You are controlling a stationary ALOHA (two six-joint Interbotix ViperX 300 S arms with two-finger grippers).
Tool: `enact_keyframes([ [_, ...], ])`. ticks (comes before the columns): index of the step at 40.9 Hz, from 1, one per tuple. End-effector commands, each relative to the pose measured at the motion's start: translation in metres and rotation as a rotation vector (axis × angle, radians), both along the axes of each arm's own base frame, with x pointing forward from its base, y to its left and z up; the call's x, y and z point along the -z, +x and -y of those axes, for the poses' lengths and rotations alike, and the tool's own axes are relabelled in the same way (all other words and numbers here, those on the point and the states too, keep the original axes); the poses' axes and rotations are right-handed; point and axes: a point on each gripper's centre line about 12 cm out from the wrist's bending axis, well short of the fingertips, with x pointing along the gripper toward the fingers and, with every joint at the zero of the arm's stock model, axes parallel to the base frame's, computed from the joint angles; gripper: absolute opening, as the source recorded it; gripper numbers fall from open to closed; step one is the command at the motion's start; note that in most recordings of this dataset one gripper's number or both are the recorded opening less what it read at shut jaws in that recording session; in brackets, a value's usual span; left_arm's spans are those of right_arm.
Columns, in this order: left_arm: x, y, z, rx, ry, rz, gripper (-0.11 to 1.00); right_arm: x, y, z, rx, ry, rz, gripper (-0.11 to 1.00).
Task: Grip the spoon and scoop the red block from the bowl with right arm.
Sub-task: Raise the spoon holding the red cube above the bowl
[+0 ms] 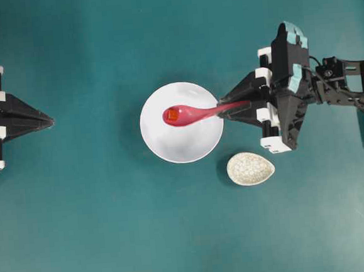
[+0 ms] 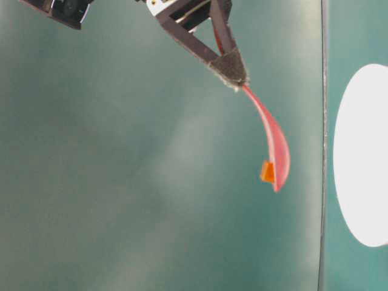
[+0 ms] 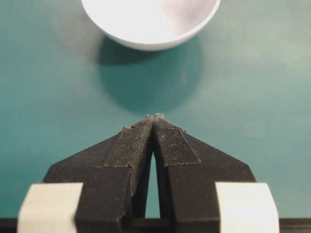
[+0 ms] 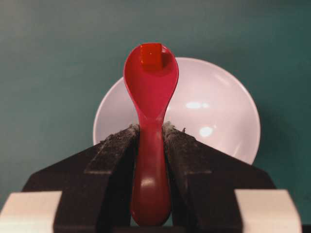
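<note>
My right gripper (image 1: 225, 107) is shut on the handle of the magenta spoon (image 1: 193, 114), which reaches left over the white bowl (image 1: 189, 145). The small red block (image 1: 173, 114) lies in the spoon's scoop. In the right wrist view the spoon (image 4: 151, 97) stands between the two pads (image 4: 180, 145), with the block (image 4: 151, 54) at the scoop's far end and the bowl (image 4: 214, 111) below and behind it. In the table-level view the spoon (image 2: 274, 142) hangs from the gripper (image 2: 233, 76) in the air, carrying the block (image 2: 267, 171). My left gripper (image 1: 50, 122) rests shut and empty at the far left.
A small speckled teardrop dish (image 1: 251, 168) sits on the teal table just right of and nearer than the bowl. In the left wrist view the bowl (image 3: 150, 24) lies ahead of the left gripper (image 3: 154, 119), with bare teal table between.
</note>
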Motion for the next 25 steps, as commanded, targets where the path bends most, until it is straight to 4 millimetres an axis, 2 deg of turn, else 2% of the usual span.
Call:
enact_keyframes([
  [1,-0.0040,0.0016,-0.0004,-0.001,0.003,0.003,0.00,-0.0151,0.0010,0.0021,0.009,-0.003,0.050,0.24],
  [25,-0.0070,0.0003,-0.0003,0.000,0.005,0.017,0.00,-0.0156,0.0001,0.0058,0.021,-0.006,0.055,0.24],
])
